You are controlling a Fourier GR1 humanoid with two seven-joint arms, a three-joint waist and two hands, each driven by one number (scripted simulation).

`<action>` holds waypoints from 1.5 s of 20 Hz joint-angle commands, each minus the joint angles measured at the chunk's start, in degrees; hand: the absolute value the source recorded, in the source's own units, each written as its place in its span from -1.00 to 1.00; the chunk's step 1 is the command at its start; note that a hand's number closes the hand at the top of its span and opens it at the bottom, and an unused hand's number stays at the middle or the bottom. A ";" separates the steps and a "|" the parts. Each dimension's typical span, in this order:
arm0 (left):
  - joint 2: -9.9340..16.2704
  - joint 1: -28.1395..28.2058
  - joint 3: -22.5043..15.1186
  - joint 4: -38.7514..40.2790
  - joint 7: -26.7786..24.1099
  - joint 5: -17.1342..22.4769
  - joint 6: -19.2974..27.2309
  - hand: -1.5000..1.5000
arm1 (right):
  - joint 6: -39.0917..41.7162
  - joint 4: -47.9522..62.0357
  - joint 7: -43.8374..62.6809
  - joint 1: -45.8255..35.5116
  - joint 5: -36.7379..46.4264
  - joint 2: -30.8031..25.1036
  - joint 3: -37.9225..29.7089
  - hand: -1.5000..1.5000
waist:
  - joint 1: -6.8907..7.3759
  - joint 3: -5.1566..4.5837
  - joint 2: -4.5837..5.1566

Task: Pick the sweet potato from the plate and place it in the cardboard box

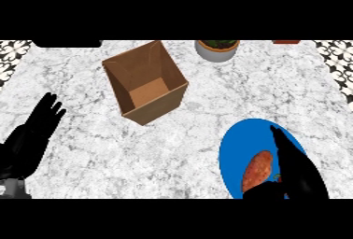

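An orange-brown sweet potato (257,171) lies on a blue plate (241,142) at the lower right of the marble counter. My right hand (298,173) reaches over the plate's right half, fingers straight and pointing away from me, right beside the sweet potato, with the thumb low near its near end. The open cardboard box (146,83) stands upright at the upper middle-left, its inside bare. My left hand (31,135) rests open at the left edge, fingers up.
A white pot with a green plant (217,49) stands at the back, right of the box. Patterned tiles (338,63) border the counter at both far corners. A dark object (67,43) sits at the back left.
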 commanded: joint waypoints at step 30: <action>-5.06 -0.40 3.55 -2.09 4.41 -4.31 -3.09 0.00 | 6.90 13.51 -1.77 -0.77 5.68 7.63 -7.04 -1.00 | -0.10 0.03 -0.02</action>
